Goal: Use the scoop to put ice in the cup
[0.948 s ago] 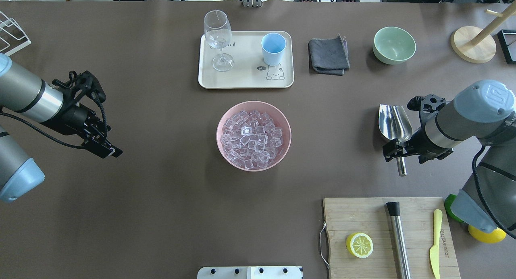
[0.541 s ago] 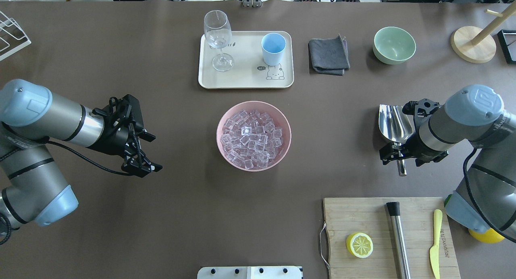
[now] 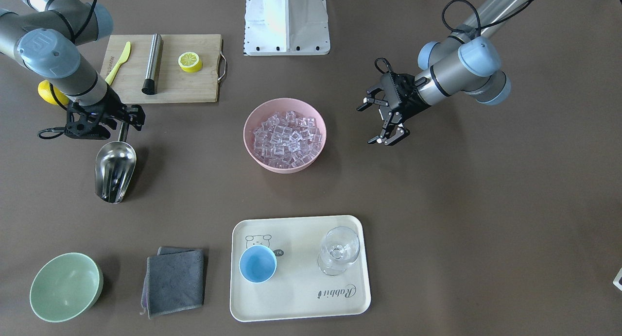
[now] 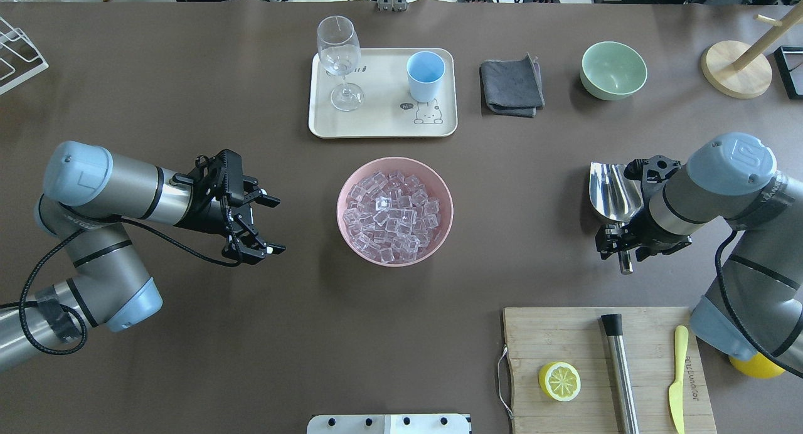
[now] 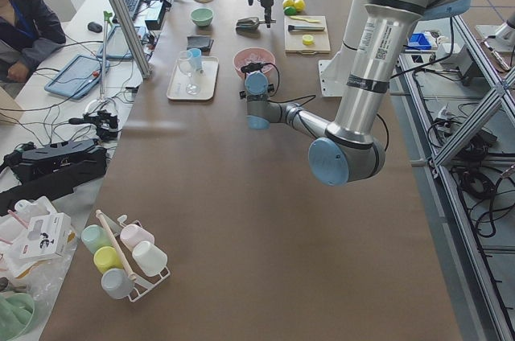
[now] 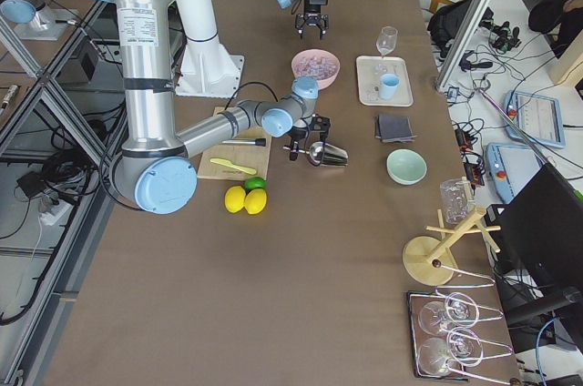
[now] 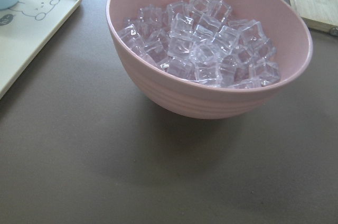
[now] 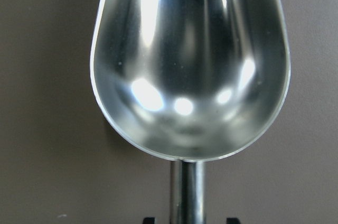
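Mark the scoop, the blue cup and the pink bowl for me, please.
scoop (image 4: 611,189), overhead view, inside of its trough.
blue cup (image 4: 426,69), overhead view, its blue inside.
pink bowl (image 7: 174,94), left wrist view, outer wall below the rim.

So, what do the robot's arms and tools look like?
The left arm and the right arm are silver-grey tubes with light-blue joint caps. The left tool and the right tool are black, each with two fingers. A black cable loops along the left arm.
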{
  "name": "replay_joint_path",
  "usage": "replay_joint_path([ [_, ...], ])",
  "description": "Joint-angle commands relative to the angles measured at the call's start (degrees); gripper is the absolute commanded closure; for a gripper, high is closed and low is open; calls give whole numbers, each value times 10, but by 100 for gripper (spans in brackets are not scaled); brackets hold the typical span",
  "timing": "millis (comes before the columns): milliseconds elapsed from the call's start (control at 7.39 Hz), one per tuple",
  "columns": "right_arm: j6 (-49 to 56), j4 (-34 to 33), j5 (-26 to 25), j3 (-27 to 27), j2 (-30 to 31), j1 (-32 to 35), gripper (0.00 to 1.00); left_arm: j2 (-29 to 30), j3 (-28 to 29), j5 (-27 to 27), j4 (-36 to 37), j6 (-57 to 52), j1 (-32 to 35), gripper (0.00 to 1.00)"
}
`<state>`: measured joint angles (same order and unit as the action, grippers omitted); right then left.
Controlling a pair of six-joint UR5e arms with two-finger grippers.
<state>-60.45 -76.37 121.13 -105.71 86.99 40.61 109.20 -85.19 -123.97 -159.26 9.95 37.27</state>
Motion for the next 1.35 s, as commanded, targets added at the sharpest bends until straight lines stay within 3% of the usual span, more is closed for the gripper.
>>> replay_joint_path([
  [0,-1,0,2,1,-1,0,100,77,139,2,-127,0,4,1],
  [271,8,-5,4,-24,5,2,100,100,173,3,-176,-21,-1,1],
  [541,9,-86,-2,-97,2,12,100,107,191,4,-198,-129,-4,1],
  [677,36,-117,-4,-129,2,18,100,110,193,11,-202,-128,-12,1],
  [1083,264,-180,-40,-183,-4,41,100,114,211,41,-257,-112,-21,1],
  [1218,350,-199,-49,-190,-6,45,100,121,216,44,-264,-62,-27,1],
])
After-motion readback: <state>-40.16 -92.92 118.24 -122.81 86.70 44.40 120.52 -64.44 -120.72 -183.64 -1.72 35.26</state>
